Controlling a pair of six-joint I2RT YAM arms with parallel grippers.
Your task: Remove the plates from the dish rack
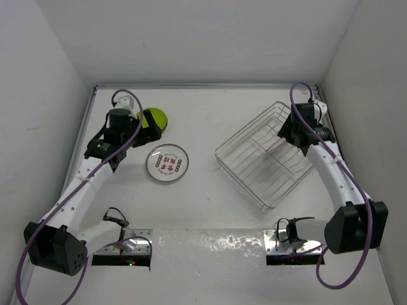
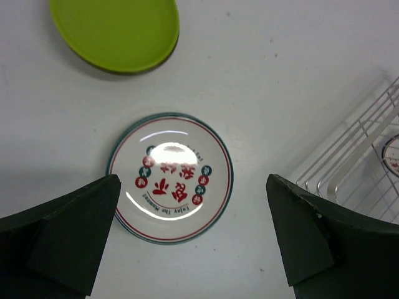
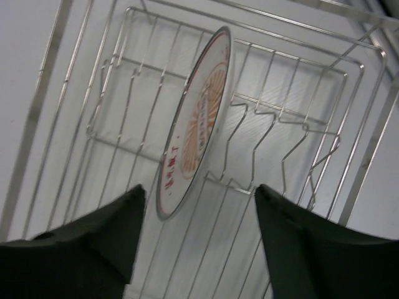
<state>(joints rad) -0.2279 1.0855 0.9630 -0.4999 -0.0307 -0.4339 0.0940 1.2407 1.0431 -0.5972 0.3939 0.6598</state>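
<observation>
**A:** Overhead first. Where is everything?

**B:** The rack (image 1: 254,166) sits skewed toward the far right corner of the counter, with the right gripper (image 1: 289,136) over its far end. A green plate (image 1: 156,119) lies near the far left corner, and the left gripper (image 1: 141,125) is just beside it. A red-patterned plate (image 1: 166,163) lies flat on the counter between the green plate and the rack, apart from both.

**A:** And the left wrist camera?

**B:** Its fingers (image 2: 68,237) are spread wide with nothing between them, hanging above the red-patterned plate. The green plate lies beyond it, not touching. A corner of the rack shows at the right edge.

**A:** Right wrist?

**B:** Those fingers (image 3: 312,243) are also apart. An orange-patterned plate (image 3: 198,121) stands on edge in the rack's wire slots, leaning a little. It lines up with the gap between the fingers, just past their tips. I can't tell whether either finger touches it.
</observation>
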